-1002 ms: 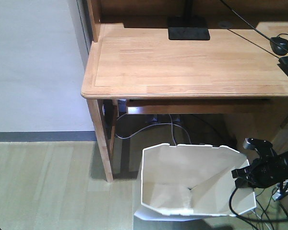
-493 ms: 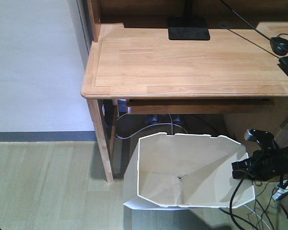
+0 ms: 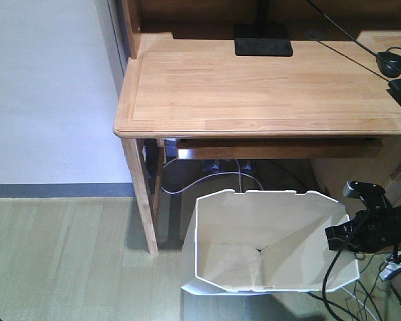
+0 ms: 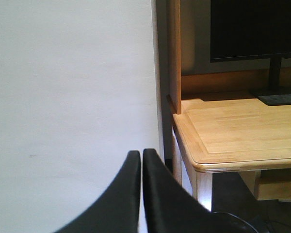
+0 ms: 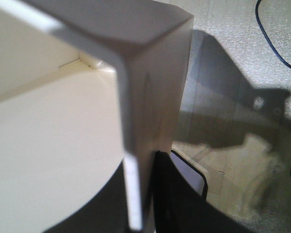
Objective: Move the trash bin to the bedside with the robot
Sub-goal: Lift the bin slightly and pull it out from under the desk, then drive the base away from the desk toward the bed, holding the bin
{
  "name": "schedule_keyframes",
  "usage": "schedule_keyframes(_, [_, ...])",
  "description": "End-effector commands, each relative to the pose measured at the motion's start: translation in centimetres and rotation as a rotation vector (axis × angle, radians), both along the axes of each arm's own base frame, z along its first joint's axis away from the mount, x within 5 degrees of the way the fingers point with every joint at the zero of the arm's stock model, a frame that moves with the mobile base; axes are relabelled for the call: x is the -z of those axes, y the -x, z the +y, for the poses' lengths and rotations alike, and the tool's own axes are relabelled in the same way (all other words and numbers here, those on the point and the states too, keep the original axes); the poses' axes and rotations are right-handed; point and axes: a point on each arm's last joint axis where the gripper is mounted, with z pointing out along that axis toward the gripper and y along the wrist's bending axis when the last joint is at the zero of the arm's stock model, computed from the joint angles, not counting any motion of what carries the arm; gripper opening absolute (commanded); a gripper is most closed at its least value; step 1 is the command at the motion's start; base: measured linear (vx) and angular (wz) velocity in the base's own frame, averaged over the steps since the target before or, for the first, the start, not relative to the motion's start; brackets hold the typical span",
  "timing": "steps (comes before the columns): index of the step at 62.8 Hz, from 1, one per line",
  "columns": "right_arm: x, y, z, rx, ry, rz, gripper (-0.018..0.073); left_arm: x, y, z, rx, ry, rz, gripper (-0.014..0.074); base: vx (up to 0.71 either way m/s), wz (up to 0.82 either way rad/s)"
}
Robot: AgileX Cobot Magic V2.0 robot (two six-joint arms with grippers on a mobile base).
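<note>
We see the trash bin [image 3: 240,231] is still to the right of the desk [image 3: 254,87] leg, with our right gripper [image 3: 339,237] clamping its rim. Only the left wrist view shows our left gripper [image 4: 140,162], closed and empty.

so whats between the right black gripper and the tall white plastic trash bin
Nothing: right wrist view shows the right gripper clamped on the tall white plastic trash bin, a finger each side of its wall.

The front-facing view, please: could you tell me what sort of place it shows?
Probably a home study corner: a light wooden desk holds a black monitor stand and a black computer mouse, with a tall white plastic trash bin below its front edge.
</note>
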Motion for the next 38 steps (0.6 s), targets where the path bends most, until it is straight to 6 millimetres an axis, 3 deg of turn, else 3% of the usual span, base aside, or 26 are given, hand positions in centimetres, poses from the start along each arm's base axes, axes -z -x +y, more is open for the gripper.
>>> schedule_keyframes(1, [-2.83, -0.93, 1.41, -0.007, -0.204, -0.083, -0.0002, -0.36, 0.08, -0.05, 0.009, 0.022, -0.077, -0.0006, 0.0, 0.01])
schedule_keyframes(38, [-2.83, -0.93, 1.41, -0.007, -0.204, -0.083, -0.0002, -0.36, 0.08, -0.05, 0.009, 0.022, -0.077, -0.0006, -0.03, 0.12])
